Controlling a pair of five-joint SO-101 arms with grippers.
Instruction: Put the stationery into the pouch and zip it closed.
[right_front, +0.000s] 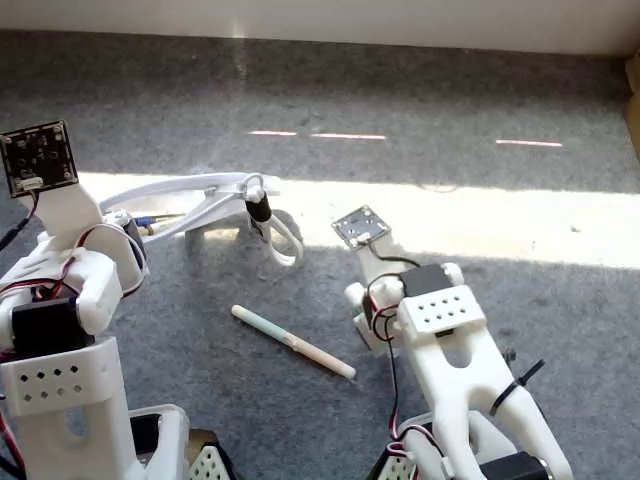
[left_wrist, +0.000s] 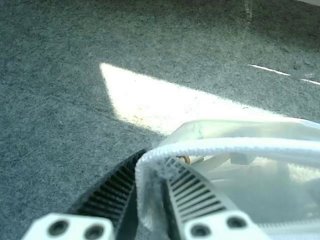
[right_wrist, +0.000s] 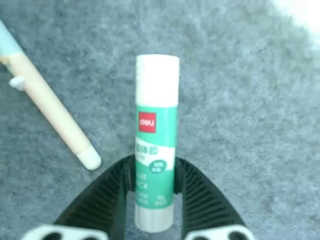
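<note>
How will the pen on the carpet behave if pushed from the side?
It probably rolls little: the pen is round and slim, but lies on rough carpet and seems to carry a clip. It looks stiff and light, so it may pivot, not bend.

We see a clear pouch (right_front: 205, 195) with a white zip edge. One end is pinched in the left claw (left_wrist: 152, 167), and the rest stretches away from it over the grey carpet with the zip edges parted. A glue stick (right_wrist: 156, 130), green-labelled with a white cap, is clamped in the right claw (right_wrist: 155, 167), cap pointing away from the claw. A cream pen (right_wrist: 47, 107) with a pale blue end lies flat and slanted just beside that claw, apart from the glue stick.
</note>
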